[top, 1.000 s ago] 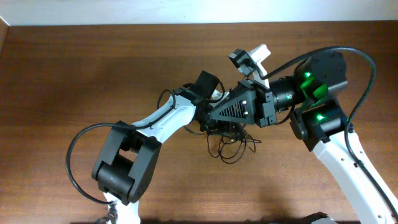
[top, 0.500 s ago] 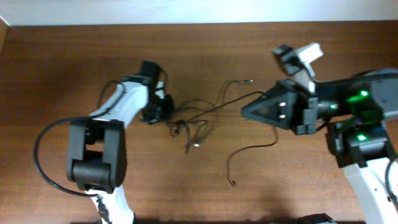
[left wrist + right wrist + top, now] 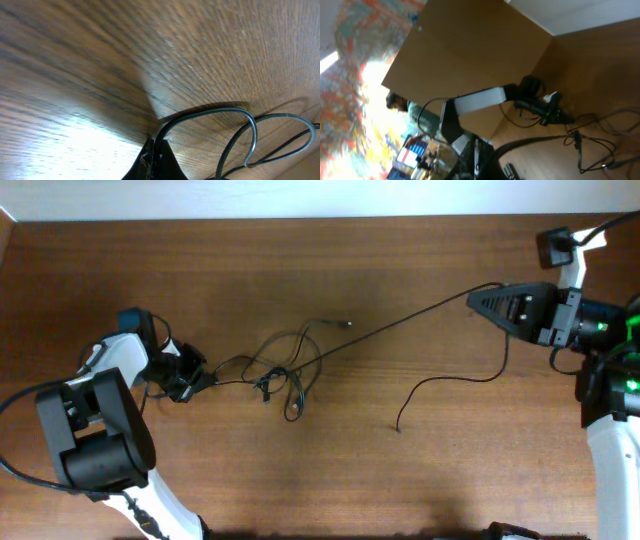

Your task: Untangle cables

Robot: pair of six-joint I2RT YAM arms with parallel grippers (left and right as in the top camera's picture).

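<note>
The cables form a loose knot of thin black loops [image 3: 285, 375] at the table's middle. One strand [image 3: 400, 322] runs taut from the knot up to my right gripper [image 3: 472, 300], which is shut on it at the far right. Past that grip a free tail [image 3: 440, 383] curves down onto the wood. At the far left, my left gripper [image 3: 198, 377] is shut on another strand from the knot. In the left wrist view that cable [image 3: 210, 112] arches out of the closed gripper [image 3: 156, 146]. In the right wrist view the gripper [image 3: 482, 156] pinches a blurred strand [image 3: 520, 144].
The brown wooden table [image 3: 300, 470] spans the overhead view, with a pale wall strip [image 3: 300, 195] along its far edge. My left arm [image 3: 480, 99] and the table's corner show in the right wrist view, with colourful clutter [image 3: 415, 155] beyond the edge.
Both arms have pulled apart, left going left and right going right. The bundle between them has spread into a loose knot with one taut strand. The left gripper has shut on a cable.
</note>
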